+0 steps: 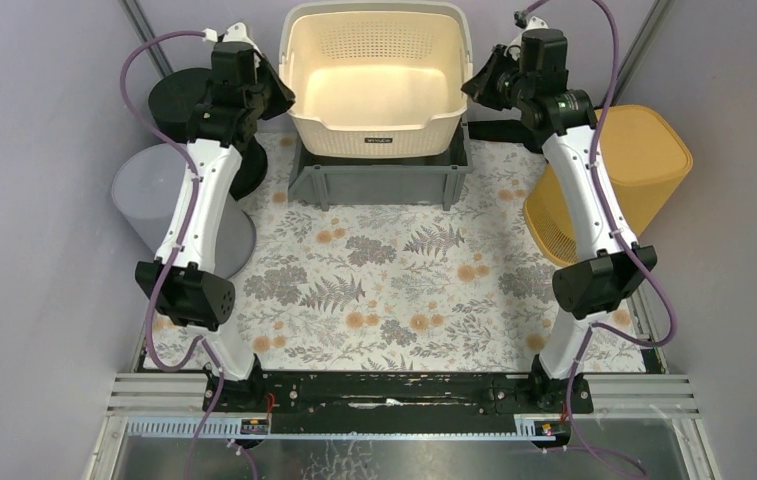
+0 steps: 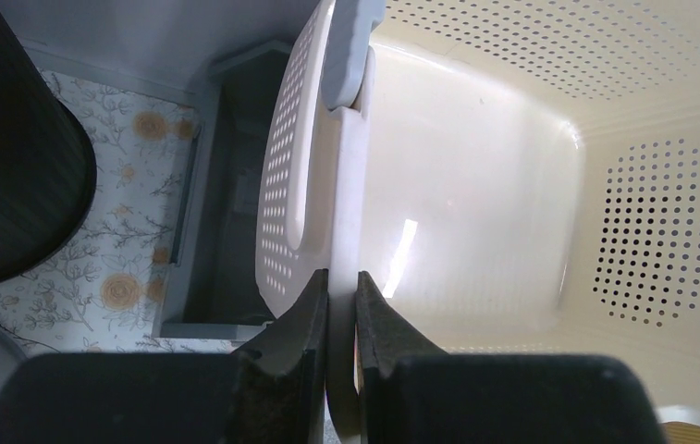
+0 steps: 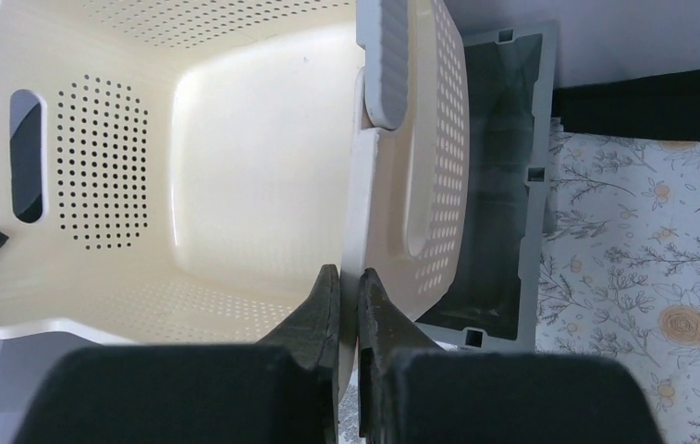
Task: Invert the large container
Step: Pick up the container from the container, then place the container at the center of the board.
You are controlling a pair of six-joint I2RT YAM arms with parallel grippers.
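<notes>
The large container is a cream perforated basket point(image 1: 374, 90) with grey handles, open side up and tilted toward the camera, sitting in or just above a grey crate point(image 1: 379, 180) at the table's back. My left gripper point(image 1: 279, 95) is shut on the basket's left rim; in the left wrist view point(image 2: 341, 287) the rim point(image 2: 346, 203) runs between the fingers. My right gripper point(image 1: 476, 85) is shut on the basket's right rim, as the right wrist view point(image 3: 348, 282) shows the wall point(image 3: 374, 203) pinched between the fingers.
A black round bin point(image 1: 189, 105) and a grey round bin point(image 1: 169, 205) stand at the left. A yellow bin point(image 1: 614, 180) stands upside down at the right. A floral mat point(image 1: 394, 290) covers the table in front of the crate.
</notes>
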